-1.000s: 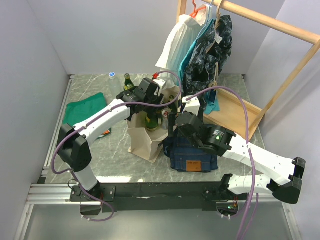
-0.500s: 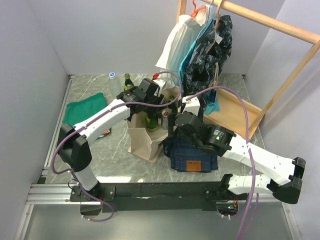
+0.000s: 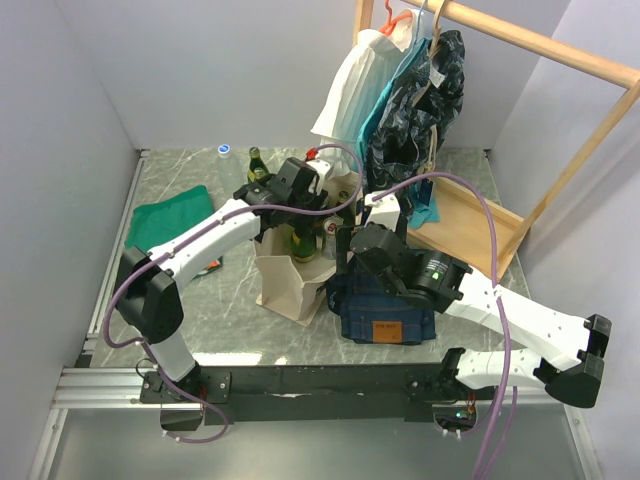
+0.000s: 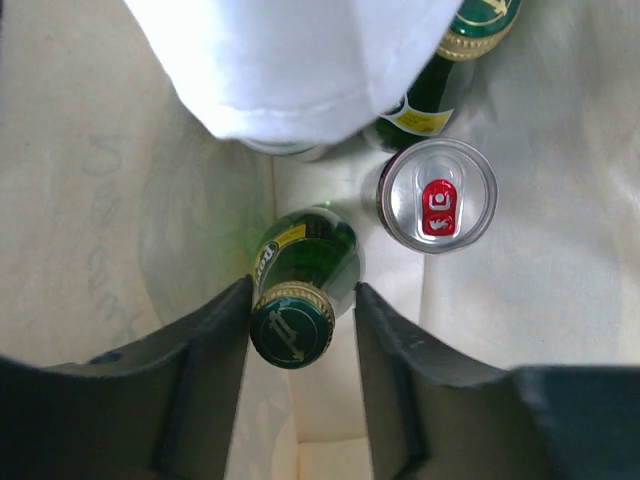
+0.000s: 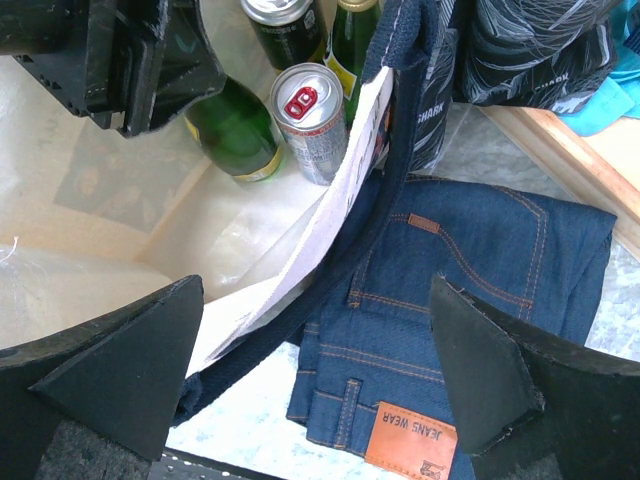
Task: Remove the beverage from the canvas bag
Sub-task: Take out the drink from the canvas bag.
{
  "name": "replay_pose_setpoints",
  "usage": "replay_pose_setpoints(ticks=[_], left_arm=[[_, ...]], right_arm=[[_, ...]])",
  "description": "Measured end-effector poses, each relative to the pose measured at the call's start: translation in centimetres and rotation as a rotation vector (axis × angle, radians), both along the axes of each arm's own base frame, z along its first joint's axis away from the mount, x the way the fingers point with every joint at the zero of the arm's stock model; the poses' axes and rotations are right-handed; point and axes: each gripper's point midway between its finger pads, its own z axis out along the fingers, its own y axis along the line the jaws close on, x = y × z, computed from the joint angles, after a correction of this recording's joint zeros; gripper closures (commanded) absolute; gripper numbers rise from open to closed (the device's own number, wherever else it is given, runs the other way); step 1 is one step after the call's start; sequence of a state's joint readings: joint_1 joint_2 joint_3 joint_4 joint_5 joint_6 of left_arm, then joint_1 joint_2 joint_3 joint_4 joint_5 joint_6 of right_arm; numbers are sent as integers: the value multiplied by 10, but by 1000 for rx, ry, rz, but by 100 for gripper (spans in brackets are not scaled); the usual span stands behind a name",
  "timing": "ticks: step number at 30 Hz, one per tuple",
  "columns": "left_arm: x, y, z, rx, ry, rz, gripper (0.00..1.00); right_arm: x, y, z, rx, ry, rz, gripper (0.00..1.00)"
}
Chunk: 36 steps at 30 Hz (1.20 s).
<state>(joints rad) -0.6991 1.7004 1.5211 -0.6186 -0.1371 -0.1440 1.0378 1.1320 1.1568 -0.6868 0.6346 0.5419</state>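
The cream canvas bag [image 3: 285, 285] stands open at the table's middle, a navy strap [image 5: 390, 180] draped over the right rim. Inside it are green bottles and a silver can [image 4: 437, 194] with a red tab. My left gripper [image 4: 302, 290] reaches down into the bag. It is closing on a tilted green beverage bottle [image 4: 310, 250], whose green cap sits between the fingers. In the right wrist view the same bottle [image 5: 235, 125] leans beside the can [image 5: 312, 120]. My right gripper [image 5: 316, 285] hangs wide open over the bag's right rim, holding nothing.
Folded blue jeans [image 3: 385, 310] lie against the bag's right side. A green cloth [image 3: 165, 220] lies at the left. A green bottle [image 3: 256, 165] and a clear bottle with a blue-white cap [image 3: 224, 150] stand behind the bag. A wooden rack [image 3: 560, 50] hung with clothes fills the back right.
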Motion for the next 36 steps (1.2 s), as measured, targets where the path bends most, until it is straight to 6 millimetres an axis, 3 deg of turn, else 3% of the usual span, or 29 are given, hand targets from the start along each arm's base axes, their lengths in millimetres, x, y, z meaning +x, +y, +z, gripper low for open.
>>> replay_pose_setpoints(ticks=[3, 4, 5, 10, 14, 15, 16, 30, 36], left_arm=[[2, 0, 1, -7, -4, 4, 60], [2, 0, 1, -6, -5, 4, 69], [2, 1, 1, -7, -4, 6, 71], [2, 1, 1, -10, -3, 10, 66], [2, 1, 1, -10, -3, 11, 85], [2, 1, 1, -10, -3, 11, 97], [2, 1, 1, -10, -3, 11, 99], [-4, 7, 4, -9, 16, 13, 99], [-11, 14, 18, -19, 10, 12, 99]], right_arm=[[0, 0, 0, 0, 0, 0, 0], [0, 0, 0, 0, 0, 0, 0], [0, 0, -1, -1, 1, 0, 0], [0, -1, -2, -4, 2, 0, 0], [0, -1, -2, -4, 2, 0, 0], [0, -1, -2, -4, 2, 0, 0], [0, -1, -2, -4, 2, -1, 0], [0, -1, -2, -4, 2, -2, 0], [0, -1, -2, -4, 2, -2, 0]])
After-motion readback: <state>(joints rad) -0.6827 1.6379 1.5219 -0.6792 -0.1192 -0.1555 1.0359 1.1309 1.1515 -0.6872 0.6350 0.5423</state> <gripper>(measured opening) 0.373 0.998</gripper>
